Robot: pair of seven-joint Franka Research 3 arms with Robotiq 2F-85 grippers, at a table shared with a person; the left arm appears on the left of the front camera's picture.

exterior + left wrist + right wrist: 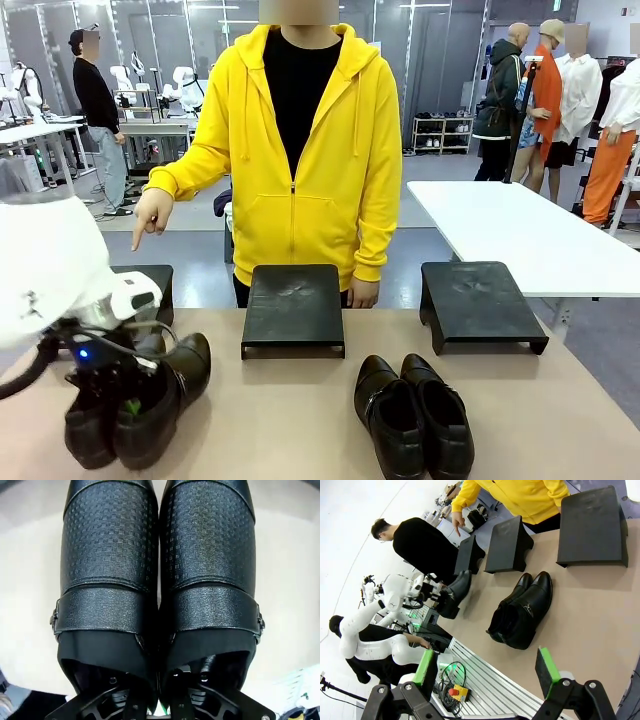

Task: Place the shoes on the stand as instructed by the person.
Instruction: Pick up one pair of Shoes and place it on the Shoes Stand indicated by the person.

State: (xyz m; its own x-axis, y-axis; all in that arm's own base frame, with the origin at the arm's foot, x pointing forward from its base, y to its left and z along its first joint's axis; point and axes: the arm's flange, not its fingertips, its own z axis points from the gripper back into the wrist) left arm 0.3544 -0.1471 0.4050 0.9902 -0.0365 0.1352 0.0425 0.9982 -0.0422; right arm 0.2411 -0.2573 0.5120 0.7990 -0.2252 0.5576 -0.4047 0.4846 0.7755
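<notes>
In the front view your left hand sat low at the near left of the desk, buried between the two shoes of the left pair of shoes, with just a sliver of green pad showing. The left wrist view settled what the front could not: one finger went down into each shoe and the jaws were closed, pinching the two inner walls together, so that hand was gripping the pair, toes pointing away from the camera. The pair looked about level and may have been just off the desk, though I couldn't be sure from these angles. The right pair of shoes lay side by side on the desk at near right, untouched, just in front of the gap between the middle stand and the right stand. Your right wrist view showed the right hand wide open and holding nothing, well back from that pair. Across the desk the person held a pointing finger downward above the left stand, which your left arm partly covered in the front view; the right wrist view showed all three stands in a row.
</notes>
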